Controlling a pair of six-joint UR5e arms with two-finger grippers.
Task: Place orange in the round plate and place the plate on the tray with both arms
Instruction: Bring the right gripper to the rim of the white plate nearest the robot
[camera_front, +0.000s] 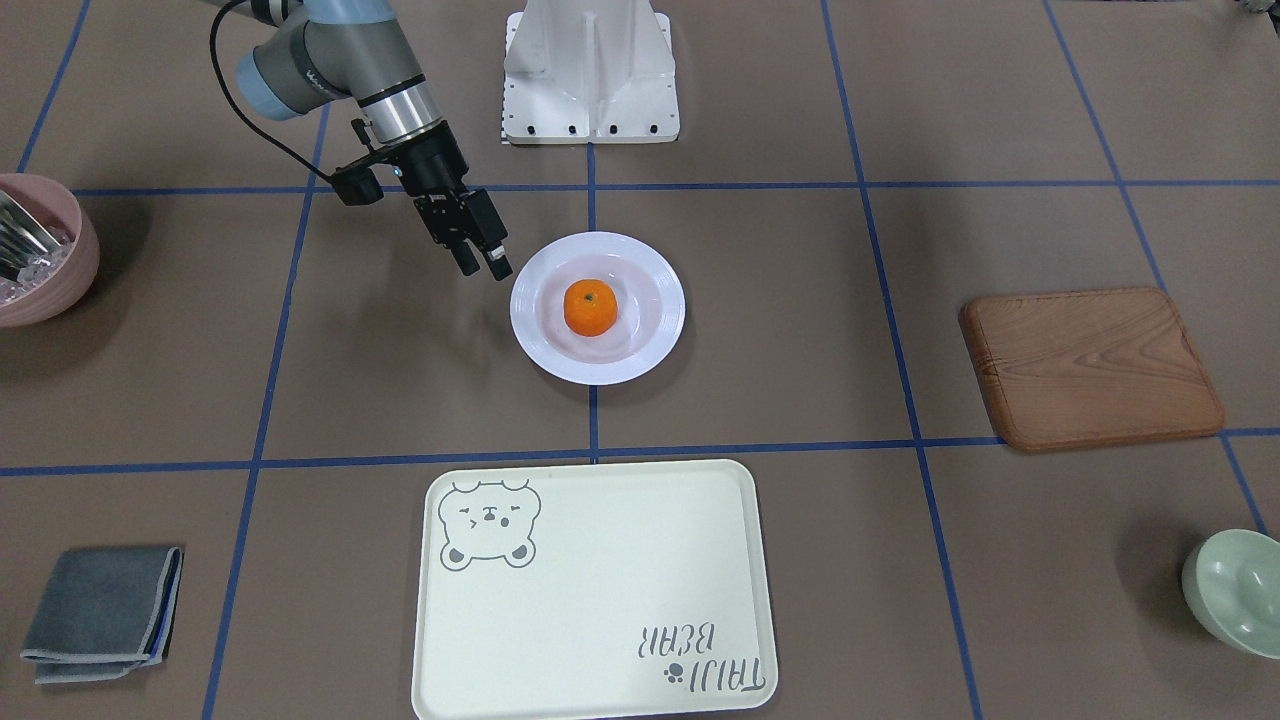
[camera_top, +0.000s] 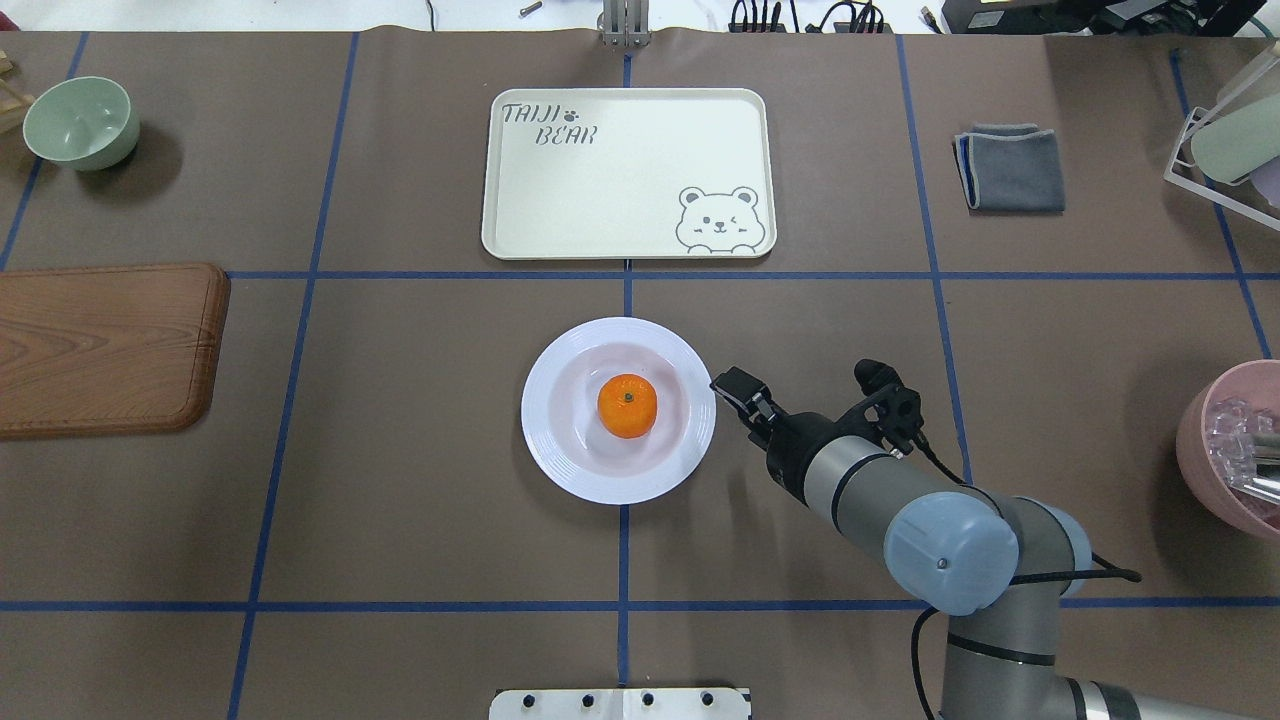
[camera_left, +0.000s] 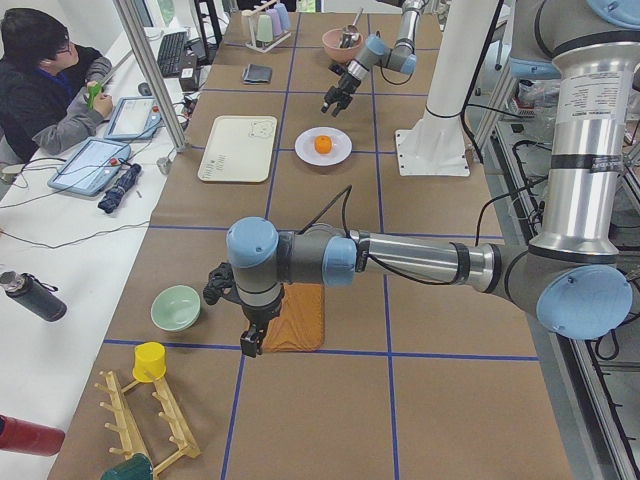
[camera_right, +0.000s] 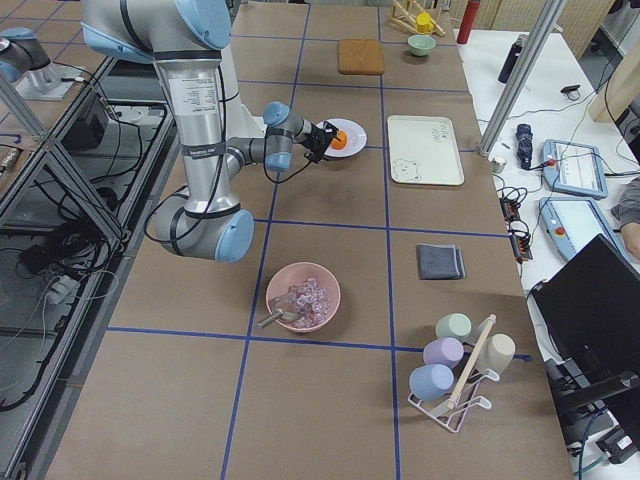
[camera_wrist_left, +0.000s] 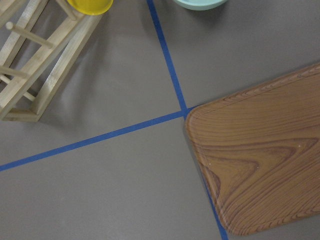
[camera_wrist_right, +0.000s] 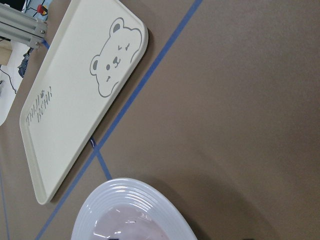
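Front-facing view: the orange (camera_front: 589, 307) sits in the middle of the round plate (camera_front: 640, 345) at the table's centre. The tray (camera_front: 595, 600) lies apart from them, by the operators' edge. The right hand (camera_front: 483, 266) hovers just beside the plate's rim, fingers widely parted and holding nothing, likely lining up a rim grip.

Exterior left view: the left hand (camera_left: 250, 345) hangs over the wooden board (camera_left: 300, 322) near the table's left end. I cannot tell how far open it is. The two-arm lift needs it at the plate.
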